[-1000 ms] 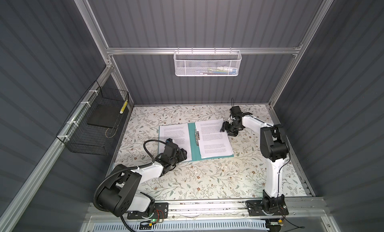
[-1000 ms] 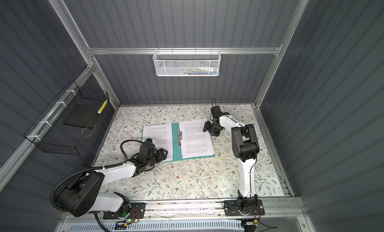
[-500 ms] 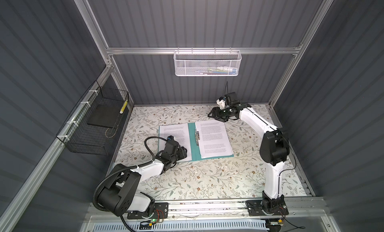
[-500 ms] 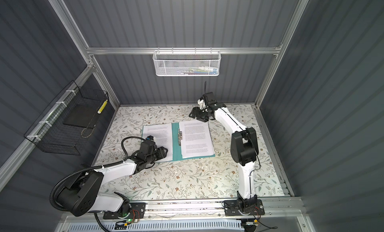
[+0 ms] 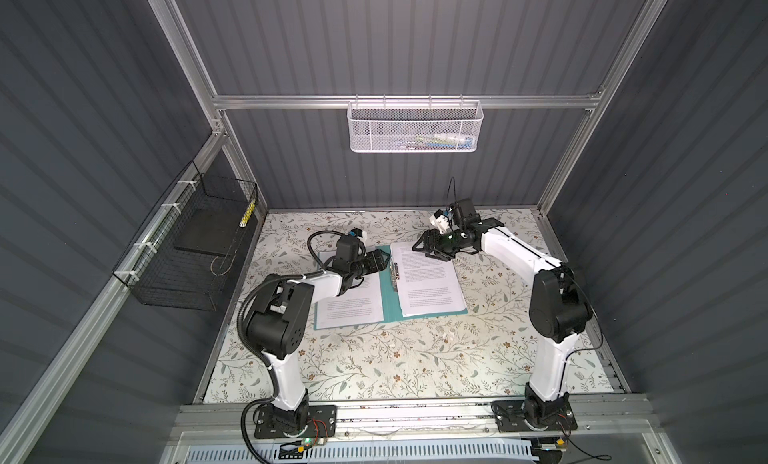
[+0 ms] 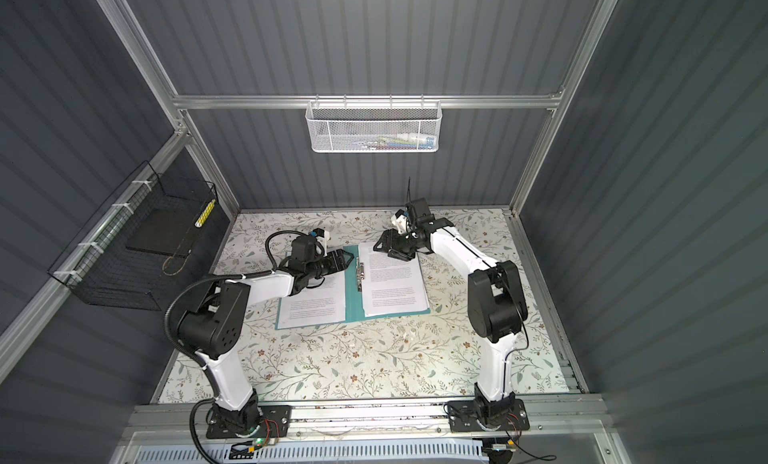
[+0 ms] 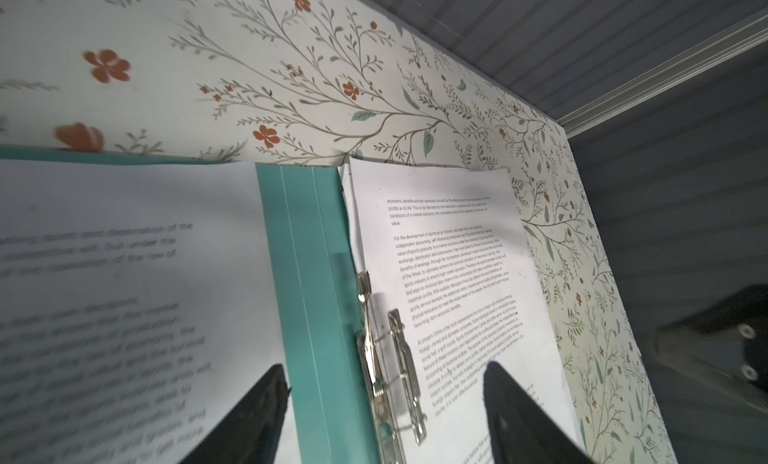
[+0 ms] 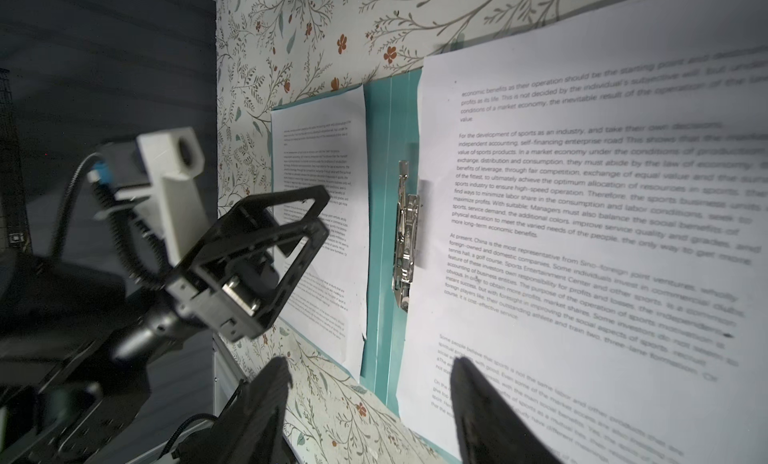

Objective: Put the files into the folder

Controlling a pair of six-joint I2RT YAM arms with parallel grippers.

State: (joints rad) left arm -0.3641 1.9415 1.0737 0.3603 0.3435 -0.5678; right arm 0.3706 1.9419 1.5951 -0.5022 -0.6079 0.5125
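The teal folder [image 5: 388, 300] [image 6: 353, 304] lies open and flat on the floral table. White printed files cover both halves: one sheet on the left half [image 5: 353, 306] [image 7: 124, 254] and one on the right half [image 5: 428, 283] [image 8: 582, 192]. A metal clip [image 7: 390, 358] [image 8: 405, 233] sits by the spine at the right sheet's inner edge. My left gripper [image 5: 384, 260] [image 7: 384, 374] hovers open over the spine and clip, holding nothing. My right gripper [image 5: 419, 246] [image 8: 370, 370] hangs open over the folder's far edge, near the right sheet's corner, also holding nothing.
A white mesh basket [image 5: 415, 127] hangs on the back wall. A black wire basket [image 5: 166, 271] on the left wall holds a dark slab [image 5: 208, 233]. Both grippers are close together above the folder's far end.
My left gripper rose from the folder's near left part and moved far and right, to over the spine. My right gripper swung left from beside the folder's far right corner to over its far edge.
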